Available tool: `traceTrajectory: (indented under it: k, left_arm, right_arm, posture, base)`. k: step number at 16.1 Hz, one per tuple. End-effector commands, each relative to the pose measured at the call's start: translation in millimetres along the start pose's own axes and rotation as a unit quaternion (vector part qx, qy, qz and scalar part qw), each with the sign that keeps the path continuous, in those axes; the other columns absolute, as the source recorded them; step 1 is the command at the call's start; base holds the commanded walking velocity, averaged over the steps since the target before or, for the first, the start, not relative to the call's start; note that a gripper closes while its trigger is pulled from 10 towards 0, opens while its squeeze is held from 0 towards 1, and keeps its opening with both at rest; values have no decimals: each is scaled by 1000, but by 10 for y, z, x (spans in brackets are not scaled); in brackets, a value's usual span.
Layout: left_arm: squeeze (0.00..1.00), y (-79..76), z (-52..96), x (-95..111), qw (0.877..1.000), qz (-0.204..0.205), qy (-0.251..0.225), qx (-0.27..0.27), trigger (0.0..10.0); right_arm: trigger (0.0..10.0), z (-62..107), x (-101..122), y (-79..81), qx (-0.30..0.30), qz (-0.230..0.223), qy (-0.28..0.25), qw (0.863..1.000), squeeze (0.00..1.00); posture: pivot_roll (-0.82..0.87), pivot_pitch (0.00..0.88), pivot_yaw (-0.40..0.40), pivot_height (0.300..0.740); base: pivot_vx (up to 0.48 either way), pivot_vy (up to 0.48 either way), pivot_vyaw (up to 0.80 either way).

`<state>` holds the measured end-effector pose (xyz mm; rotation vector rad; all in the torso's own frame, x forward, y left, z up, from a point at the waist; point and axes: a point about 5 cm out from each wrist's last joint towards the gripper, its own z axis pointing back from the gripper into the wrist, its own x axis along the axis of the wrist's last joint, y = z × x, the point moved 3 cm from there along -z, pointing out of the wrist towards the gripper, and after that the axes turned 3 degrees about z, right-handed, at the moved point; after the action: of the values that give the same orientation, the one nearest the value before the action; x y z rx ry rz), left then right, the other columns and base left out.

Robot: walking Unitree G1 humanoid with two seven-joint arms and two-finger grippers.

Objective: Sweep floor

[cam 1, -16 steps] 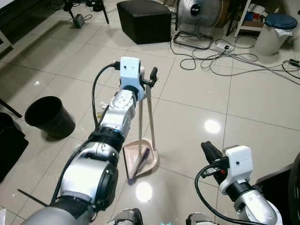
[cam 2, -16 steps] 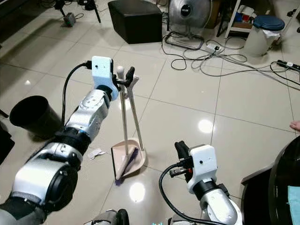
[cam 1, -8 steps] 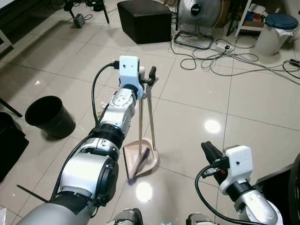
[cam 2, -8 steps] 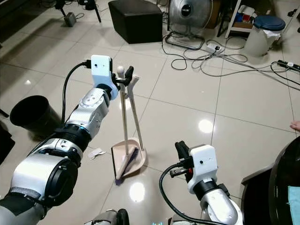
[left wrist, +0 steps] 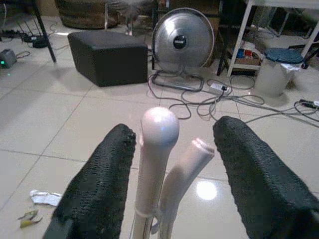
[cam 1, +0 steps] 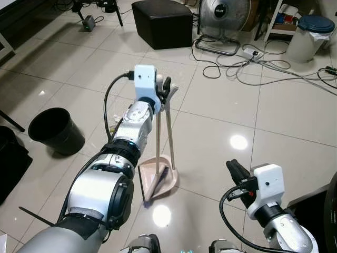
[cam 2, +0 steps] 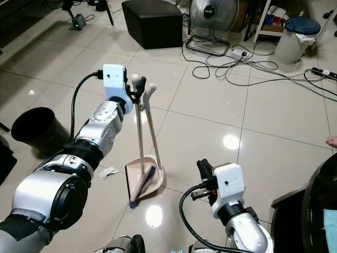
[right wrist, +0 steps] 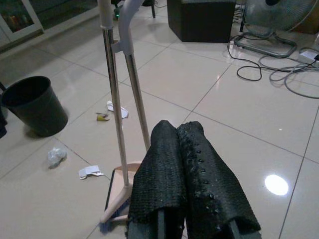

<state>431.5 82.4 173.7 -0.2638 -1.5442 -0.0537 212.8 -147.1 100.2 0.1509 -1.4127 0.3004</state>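
Observation:
A broom with a round-topped pale handle and a pink dustpan with its own long handle stand upright together on the tiled floor. My left gripper is at the tops of the two handles. It is open, with one black finger on each side of them and gaps showing. My right gripper hovers low at the front right, shut with nothing in it. Paper scraps lie on the floor left of the dustpan, and more scraps lie farther off.
A black bin stands on the left. Behind are a black ottoman, a floor fan, loose cables and a white bin with a blue lid. Dark furniture edges the front right.
My left gripper has shifted slightly left at the handle tops, so the dustpan handle's tip now shows to its right. The right arm has not moved.

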Motion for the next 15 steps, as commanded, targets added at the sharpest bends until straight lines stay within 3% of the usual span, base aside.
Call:
traceTrajectory:
  k: [1,3,8,12,14,15]
  left_arm:
    - [0,12,-13,50,1000,-1,-8,5,0]
    - [0,20,-4,8,1000,-3,-2,8,1216]
    - [0,8,-5,-13,1000,3,1,9,1647]
    - [0,-28,-14,-2,1000,5,0,3,2706]
    - [0,-32,-15,3,1000,4,-1,3,4157]
    - [0,-30,-15,7,1000,3,-2,3,6784]
  right_arm:
    - [10000,27,52,28,8,0,-8,1000,0]
    - [10000,33,49,22,7,-1,-7,1000,0]
    - [10000,42,58,8,6,-1,-8,1000,0]
    - [10000,52,59,-2,4,-2,-7,1000,0]
    - [10000,54,57,-6,3,-2,-6,1000,0]
    - [10000,55,58,-7,2,-2,-6,1000,0]
  posture:
    - [-205,159,108,740]
    - [-209,156,107,740]
    - [-215,156,104,740]
    - [-217,159,103,740]
    - [-217,161,102,740]
    - [-217,161,102,740]
  base:
    - [0,0,0]
    - [0,0,0]
    - [0,0,0]
    - [0,0,0]
    - [0,0,0]
    - [0,0,0]
